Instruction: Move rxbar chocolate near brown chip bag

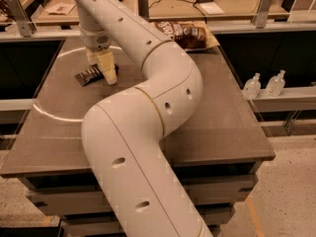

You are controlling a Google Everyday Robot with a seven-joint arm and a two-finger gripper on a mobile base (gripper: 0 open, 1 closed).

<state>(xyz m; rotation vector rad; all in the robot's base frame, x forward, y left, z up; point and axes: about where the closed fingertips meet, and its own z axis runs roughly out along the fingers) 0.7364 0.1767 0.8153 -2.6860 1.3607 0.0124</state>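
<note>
The rxbar chocolate point(89, 75), a flat dark wrapper with pale lettering, lies on the brown table point(232, 127) at the far left. My gripper point(107, 71) points down at the bar's right end, touching or just above it. The brown chip bag point(189, 33), dark brown with tan edges and white lettering, lies at the table's far edge, right of centre and well away from the bar. My pale arm point(148, 132) runs from the near edge across the middle of the table and hides part of it.
Two clear bottles point(252, 86) point(275, 82) stand on a ledge right of the table. A back counter point(163, 6) with cables and papers lies behind the bag, with metal posts point(18, 14) along its front. A pale arc point(49, 115) is marked on the table's left.
</note>
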